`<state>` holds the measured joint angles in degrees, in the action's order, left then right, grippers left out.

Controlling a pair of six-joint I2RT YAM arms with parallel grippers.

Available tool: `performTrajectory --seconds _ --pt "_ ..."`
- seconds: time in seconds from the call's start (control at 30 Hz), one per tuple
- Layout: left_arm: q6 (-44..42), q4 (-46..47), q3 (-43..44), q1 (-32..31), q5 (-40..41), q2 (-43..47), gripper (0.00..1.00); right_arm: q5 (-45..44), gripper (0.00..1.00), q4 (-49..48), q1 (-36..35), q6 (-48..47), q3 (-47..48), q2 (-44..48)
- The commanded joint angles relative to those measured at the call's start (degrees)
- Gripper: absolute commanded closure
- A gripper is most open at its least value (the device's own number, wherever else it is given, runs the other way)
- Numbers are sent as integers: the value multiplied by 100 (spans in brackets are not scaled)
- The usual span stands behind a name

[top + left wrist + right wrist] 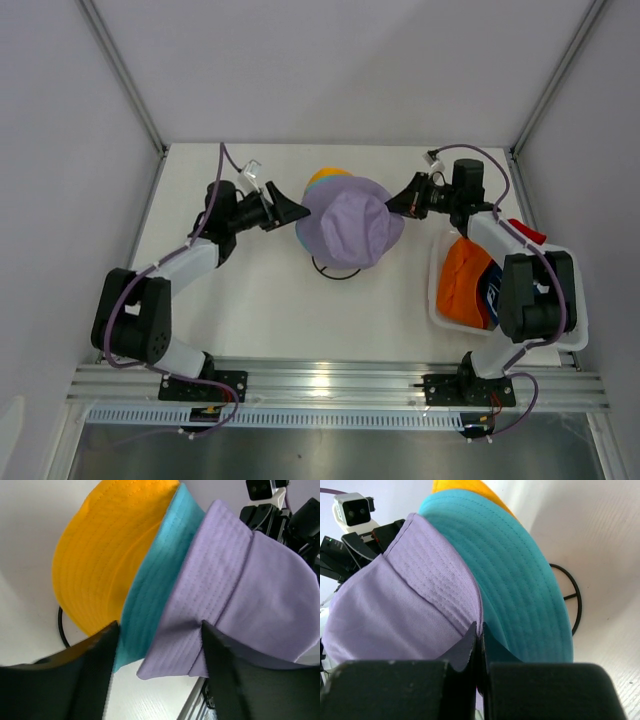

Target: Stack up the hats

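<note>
Three hats (345, 215) stacked on wire stand (333, 274) mid-table: yellow hat (100, 555), teal hat (155, 580), lavender hat (352, 230) on top. Right gripper (402, 203) pinched shut on lavender's right brim; left gripper (294, 212) wide, straddling lavender and teal brims, so closing may snag both and drag the stack askew. Lavender crown up, shifted nearward; long axis left-right.

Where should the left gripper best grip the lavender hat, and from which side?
Probably the brim of the lavender hat, from the left: it juts thin and floppy toward the left gripper. Keep the jaws off the teal hat alongside.
</note>
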<state>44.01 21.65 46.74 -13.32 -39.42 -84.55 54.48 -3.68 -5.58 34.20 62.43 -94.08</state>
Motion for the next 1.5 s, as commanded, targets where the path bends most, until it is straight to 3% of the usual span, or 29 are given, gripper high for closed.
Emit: performTrajectory --seconds 0.0,0.07,0.2,0.37,0.5,0.83,0.97,1.13,1.47 --pt "82 551 388 -232 -303 -140 37 -95 100 43 5 -124 304 -154" --pt "82 551 450 -285 -286 -254 46 -122 100 78 -4 -132 357 -233" --pt "38 157 634 -311 21 -351 76 -227 100 227 -48 -141 471 -321" --pt "292 -642 793 -311 583 -439 99 -543 100 981 -39 -98 822 -575" --pt "451 -1687 959 -338 1374 -562 99 -649 100 1598 -13 87 1357 -874" --pt "600 -2541 810 -478 2219 -1089 99 -939 100 2292 -215 -141 1772 -1331" --pt "591 -2718 793 -548 2412 -1388 99 -1150 100 2784 -294 -483 1922 -1516" --pt "574 -2692 635 -584 2527 -1573 99 -1185 100 2654 -329 -624 1720 -1762" --pt "389 -2956 248 -628 2887 -1187 99 -1510 98 3013 -399 -914 1851 -2096"
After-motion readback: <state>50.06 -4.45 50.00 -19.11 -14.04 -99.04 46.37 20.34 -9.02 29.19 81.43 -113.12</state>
